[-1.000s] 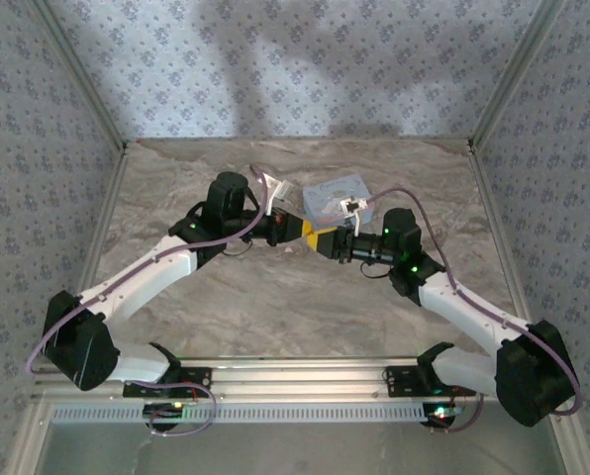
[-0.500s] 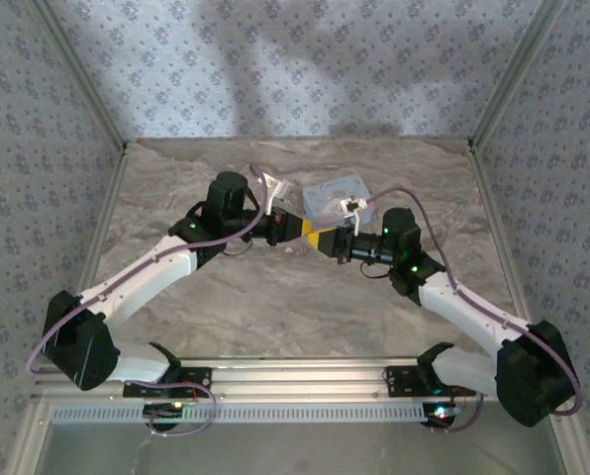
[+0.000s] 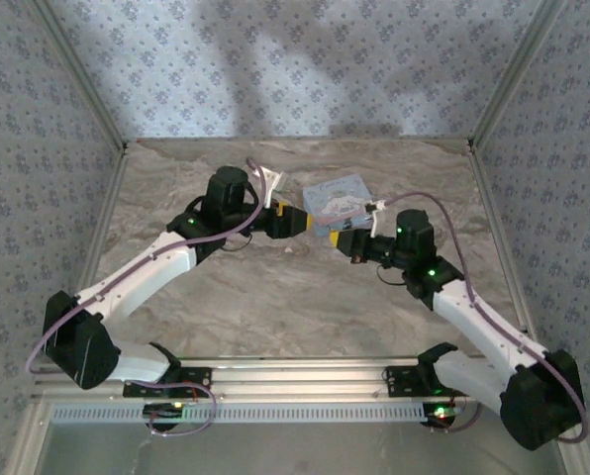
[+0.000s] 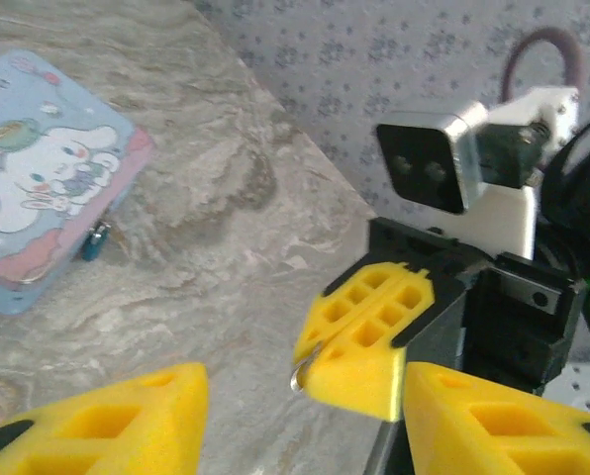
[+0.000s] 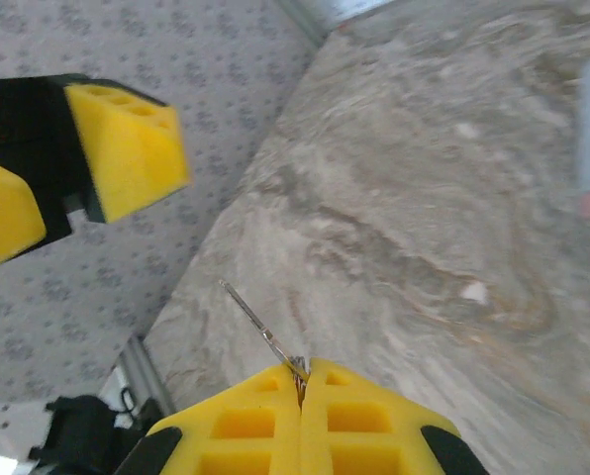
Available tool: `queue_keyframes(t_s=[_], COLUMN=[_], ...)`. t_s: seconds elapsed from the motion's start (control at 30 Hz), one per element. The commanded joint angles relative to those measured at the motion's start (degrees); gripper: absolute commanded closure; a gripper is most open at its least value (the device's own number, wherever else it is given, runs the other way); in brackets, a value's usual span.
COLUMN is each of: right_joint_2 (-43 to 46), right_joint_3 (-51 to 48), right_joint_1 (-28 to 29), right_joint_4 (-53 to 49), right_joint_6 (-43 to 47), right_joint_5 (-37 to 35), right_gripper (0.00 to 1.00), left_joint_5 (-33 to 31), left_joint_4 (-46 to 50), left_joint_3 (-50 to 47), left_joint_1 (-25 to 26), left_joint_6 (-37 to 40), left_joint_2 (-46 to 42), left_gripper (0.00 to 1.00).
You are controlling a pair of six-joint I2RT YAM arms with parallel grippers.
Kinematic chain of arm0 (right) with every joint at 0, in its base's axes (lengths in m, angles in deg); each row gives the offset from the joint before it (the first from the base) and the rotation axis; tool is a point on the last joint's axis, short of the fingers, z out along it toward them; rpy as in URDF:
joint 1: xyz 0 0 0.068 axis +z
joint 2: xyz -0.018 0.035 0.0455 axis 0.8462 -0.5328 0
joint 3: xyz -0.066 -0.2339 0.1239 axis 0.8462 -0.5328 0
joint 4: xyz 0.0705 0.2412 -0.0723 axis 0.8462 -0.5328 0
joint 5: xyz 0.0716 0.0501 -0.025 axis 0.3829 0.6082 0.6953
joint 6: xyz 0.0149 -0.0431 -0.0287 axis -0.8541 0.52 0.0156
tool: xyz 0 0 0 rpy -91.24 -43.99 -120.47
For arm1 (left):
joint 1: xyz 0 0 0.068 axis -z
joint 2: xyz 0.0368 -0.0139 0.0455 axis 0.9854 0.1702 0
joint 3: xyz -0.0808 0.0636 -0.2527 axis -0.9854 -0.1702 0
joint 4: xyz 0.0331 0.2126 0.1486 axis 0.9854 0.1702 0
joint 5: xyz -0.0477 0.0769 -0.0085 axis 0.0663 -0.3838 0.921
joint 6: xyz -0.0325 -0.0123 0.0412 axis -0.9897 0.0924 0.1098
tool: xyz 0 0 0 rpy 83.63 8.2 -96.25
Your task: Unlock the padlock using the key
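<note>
Yellow foam pads, honeycombed with square holes, tip both arms over a grey-veined marble table (image 3: 226, 297). On the left, the left gripper (image 3: 293, 220) hangs above the middle of the table, jaws released. In its wrist view the two blocky fingers (image 4: 127, 416) sit wide apart with nothing between them.

Just right of it and a little farther back lies a flat, pale blue rectangular tin (image 3: 337, 198) with rounded corners and a white long-eared cartoon character printed on the lid. And there's the padlock (image 4: 97, 240), a tiny teal-blue speck tucked against the tin's front edge, touching it. Whether it is fastened to the tin, I cannot tell.

Further right, the right gripper (image 5: 303, 381) faces the left one, near but apart. Its jaws are clenched flat together on the key (image 5: 258, 319), a thin metallic sliver poking from the seam between the pads toward the left fingers. A boxy silver-grey camera (image 4: 429, 158) rides on that wrist.
</note>
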Motion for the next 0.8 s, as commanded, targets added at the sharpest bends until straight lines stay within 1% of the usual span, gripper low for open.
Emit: queue_keyframes(t_s=[0.0, 0.1, 0.17, 0.23, 0.33, 0.5, 0.63, 0.77], right_joint_2=[4.54, 8.07, 9.78, 11.23, 13.01, 14.15, 14.16, 14.42], right_joint_3=[-1.07, -1.00, -0.65, -0.37, -0.62, -1.07, -1.14, -1.40], right_joint_1=[-4.06, -7.42, -8.85, -9.87, -10.84, -11.60, -12.09, -12.37], right_joint_4=[-11.47, -20.12, -25.82, -30.03, -33.62, -36.01, -36.68, -36.83], right_joint_6=[1.89, 3.06, 3.29, 2.93, 2.49, 1.73, 1.60, 1.38], right_joint_5=[-6.24, -11.94, -16.02, -19.64, -23.50, -26.37, -26.46, -26.31], right_gripper=[1.00, 1.00, 1.00, 1.00, 1.00, 1.00, 1.00, 1.00], left_joint_5=[-7.52, -10.16, -10.63, -11.03, -11.95, -13.46, -14.98, -16.48], left_joint_4=[5.04, 6.58, 7.42, 9.08, 12.44, 18.35, 22.72, 26.22], left_joint_3=[3.74, 6.59, 9.12, 12.60, 18.52, 29.27, 37.98, 44.19], left_joint_1=[0.01, 0.09, 0.26, 0.86, 2.11, 4.44, 5.50, 6.28], left_joint_6=[3.44, 4.94, 5.70, 6.78, 8.45, 10.93, 12.19, 13.30], left_joint_2=[3.78, 8.00, 11.31, 15.32, 21.69, 32.48, 40.50, 46.37], left_gripper=[0.41, 0.41, 0.41, 0.41, 0.41, 0.41, 0.41, 0.42])
